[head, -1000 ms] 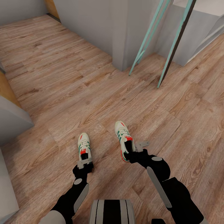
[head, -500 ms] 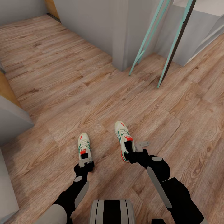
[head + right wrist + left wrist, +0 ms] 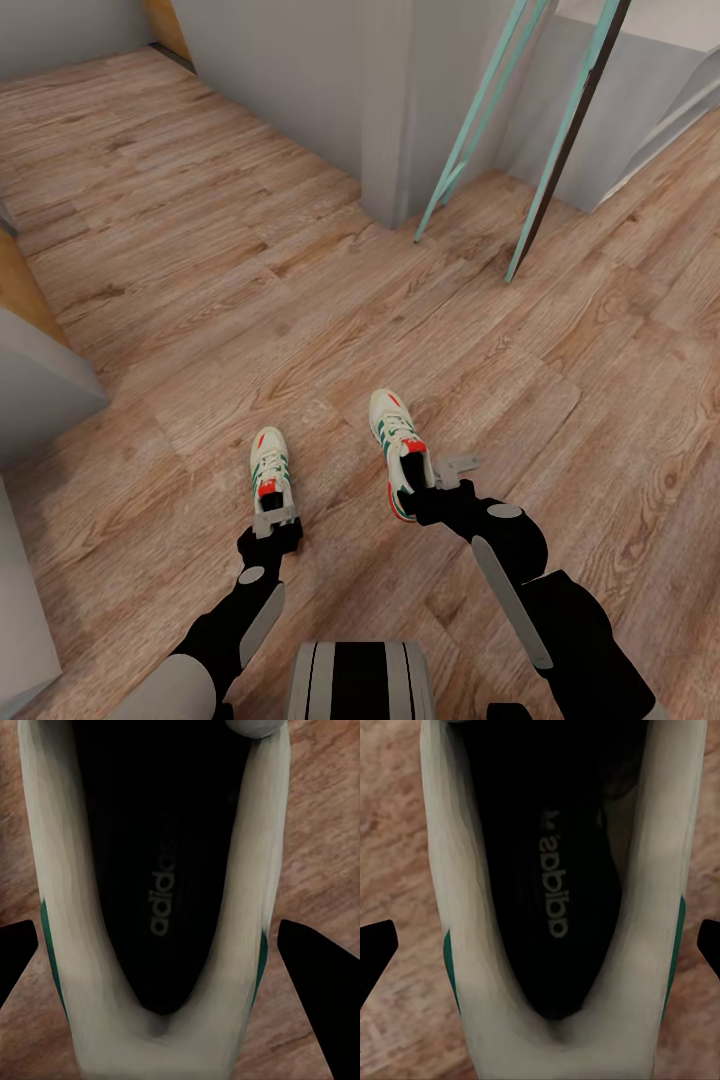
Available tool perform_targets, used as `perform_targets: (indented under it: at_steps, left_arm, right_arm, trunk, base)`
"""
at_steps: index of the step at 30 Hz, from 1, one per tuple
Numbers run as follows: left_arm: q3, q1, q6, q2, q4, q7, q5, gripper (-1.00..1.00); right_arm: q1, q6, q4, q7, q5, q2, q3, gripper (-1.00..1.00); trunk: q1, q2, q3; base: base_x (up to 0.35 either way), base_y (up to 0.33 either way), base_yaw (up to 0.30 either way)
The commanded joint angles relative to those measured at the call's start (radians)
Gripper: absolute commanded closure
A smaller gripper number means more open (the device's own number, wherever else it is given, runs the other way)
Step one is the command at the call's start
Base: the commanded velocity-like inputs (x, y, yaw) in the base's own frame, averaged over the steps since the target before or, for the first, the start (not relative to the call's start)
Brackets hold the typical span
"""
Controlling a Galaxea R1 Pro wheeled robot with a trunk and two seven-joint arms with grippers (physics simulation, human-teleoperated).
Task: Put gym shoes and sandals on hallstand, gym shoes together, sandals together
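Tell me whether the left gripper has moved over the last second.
Yes, slightly. Against the floor planks in the head view, the left gripper shifted only a little, staying at the left gym shoe's heel.

White gym shoes [image 3: 270, 468] with green stripes, red-orange accents.

Two white sneakers, green stripes, red accents: left shoe [image 3: 269, 468] and right shoe [image 3: 398, 443], apart, toes pointing away, on wood floor [image 3: 200, 300].
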Motion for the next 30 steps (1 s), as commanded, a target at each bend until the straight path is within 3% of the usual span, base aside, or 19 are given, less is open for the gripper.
perform_targets:
  at_steps: [1,3,4,30]
  left_arm:
    - [0.000,0.000,0.000,0.000,0.000,0.000,0.000,-1.00]
    - [0.000,0.000,-0.001,-0.001,0.000,0.000,-0.001,-1.00]
    - [-0.001,0.000,-0.001,-0.001,0.001,0.000,-0.001,1.00]
    - [-0.002,0.000,-0.003,0.000,-0.016,0.001,0.000,1.00]
  right_arm:
    - [0.000,0.000,0.000,0.000,0.000,0.000,0.000,1.00]
    - [0.000,0.000,0.000,0.000,0.000,0.000,0.000,1.00]
    - [0.001,0.000,0.000,0.000,0.000,0.000,0.000,1.00]
    - [0.003,0.007,0.000,0.000,0.000,-0.001,0.002,1.00]
  trunk:
    - [0.000,0.000,0.000]
    - [0.000,0.000,0.000]
    - [0.000,0.000,0.000]
    - [0.000,0.000,0.000]
  base:
    - [0.000,0.000,0.000]
    - [0.000,0.000,0.000]
    - [0.000,0.000,0.000]
    - [0.000,0.000,0.000]
